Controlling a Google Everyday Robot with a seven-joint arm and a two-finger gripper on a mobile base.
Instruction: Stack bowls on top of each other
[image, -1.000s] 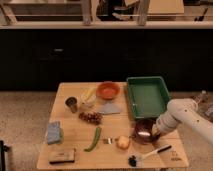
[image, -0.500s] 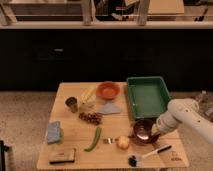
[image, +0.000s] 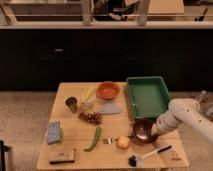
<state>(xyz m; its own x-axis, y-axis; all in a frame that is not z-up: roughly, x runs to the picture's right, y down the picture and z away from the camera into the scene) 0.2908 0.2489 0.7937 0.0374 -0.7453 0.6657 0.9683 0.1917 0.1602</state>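
The gripper (image: 156, 134) is found at the 3 o'clock edge of the dark reddish-brown bowl (image: 142, 131), at the end of a white arm (image: 182, 116) reaching in from the right side of the view. Whether anything is gripped cannot be told.

The dark reddish-brown bowl is set on the wooden table (image: 75, 147), just beside the green bin (image: 148, 96), which lies at its 12 o'clock. A yellowish round fruit (image: 123, 142) is seen at the bowl's 8 o'clock, just beside it. A brush (image: 147, 155) with a dark head is laid at the bowl's 6 o'clock, near the table's front edge.

The orange-red bowl (image: 108, 90) is placed well apart from the dark one, at its 11 o'clock, near the table's far edge and just left of the bin. A small dark cup (image: 72, 104) is located farther left, at the orange-red bowl's 8 o'clock.
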